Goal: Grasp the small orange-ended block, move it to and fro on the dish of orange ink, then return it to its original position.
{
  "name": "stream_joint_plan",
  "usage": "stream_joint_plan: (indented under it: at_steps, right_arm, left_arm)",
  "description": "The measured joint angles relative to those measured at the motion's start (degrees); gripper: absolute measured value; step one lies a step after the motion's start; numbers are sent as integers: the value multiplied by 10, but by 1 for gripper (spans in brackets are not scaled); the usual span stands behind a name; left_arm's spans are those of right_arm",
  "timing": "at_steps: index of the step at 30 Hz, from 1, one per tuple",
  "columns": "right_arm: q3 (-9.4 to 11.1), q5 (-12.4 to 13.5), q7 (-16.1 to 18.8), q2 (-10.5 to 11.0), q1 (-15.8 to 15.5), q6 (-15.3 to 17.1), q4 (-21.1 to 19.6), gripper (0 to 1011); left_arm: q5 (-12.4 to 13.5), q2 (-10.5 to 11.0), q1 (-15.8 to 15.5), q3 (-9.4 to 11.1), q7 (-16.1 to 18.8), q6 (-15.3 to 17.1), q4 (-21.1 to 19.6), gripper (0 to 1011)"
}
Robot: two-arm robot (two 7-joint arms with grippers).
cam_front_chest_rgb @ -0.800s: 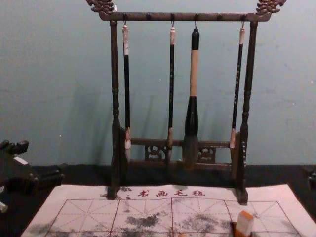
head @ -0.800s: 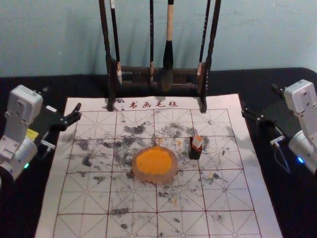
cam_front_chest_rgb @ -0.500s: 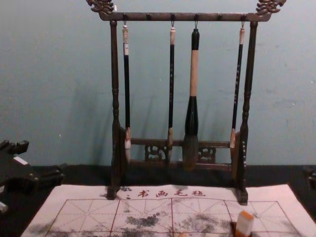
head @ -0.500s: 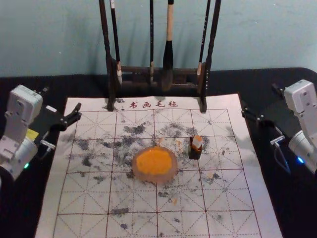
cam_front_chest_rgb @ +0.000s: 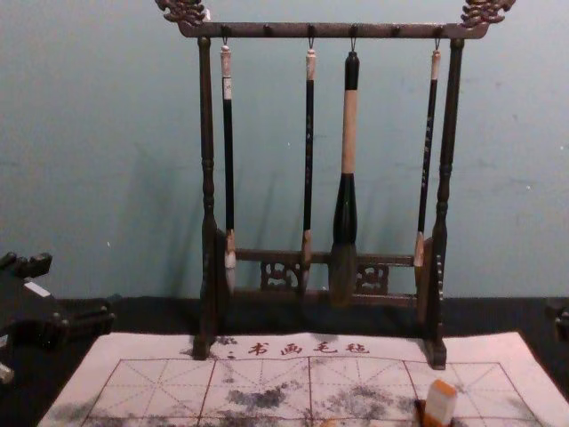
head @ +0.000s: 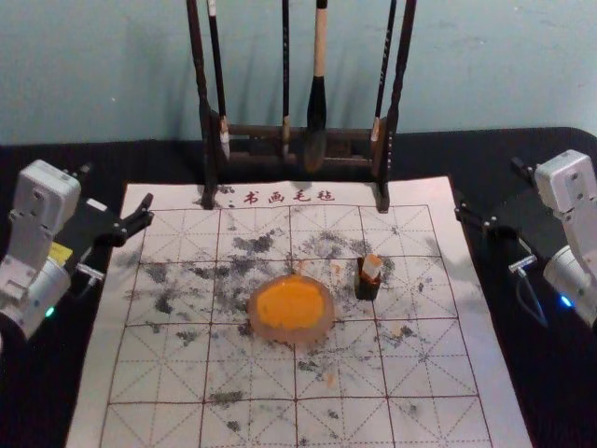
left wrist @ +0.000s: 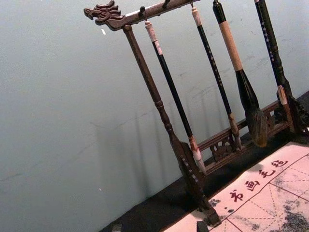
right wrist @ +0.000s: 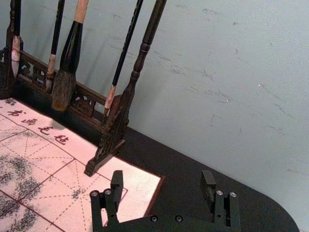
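By the calligraphy mat [head: 410, 425], see left gripper [head: 114, 189] near the far left corner, right gripper [head: 492, 192] near the far right, both spread wide, empty. Judge grasping due: reach between ink dish [head: 297, 335] and right edge, to dark holder [head: 367, 288], and pinch its orange-ended block [head: 372, 267].

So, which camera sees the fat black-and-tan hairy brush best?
The chest view: the brush hangs there whole, loop to tip. The head and left wrist views cut off its top end; the right wrist view shows its bristles and lower handle.
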Motion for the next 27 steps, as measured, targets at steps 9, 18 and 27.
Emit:
stream_joint_plan:
  at_steps: [9, 18, 27]
  right_arm:
    - [0, 0, 0, 0, 0, 0, 0, 1002]
    - [0, 0, 0, 0, 0, 0, 0, 1003]
    - [2, 2, 5, 0, -2, -1, -1, 1002]
  left_arm:
    - [0, 0, 0, 0, 0, 0, 0, 1001]
    - [0, 0, 0, 0, 0, 0, 0, 1001]
    - [0, 0, 0, 0, 0, 0, 0, 1001]
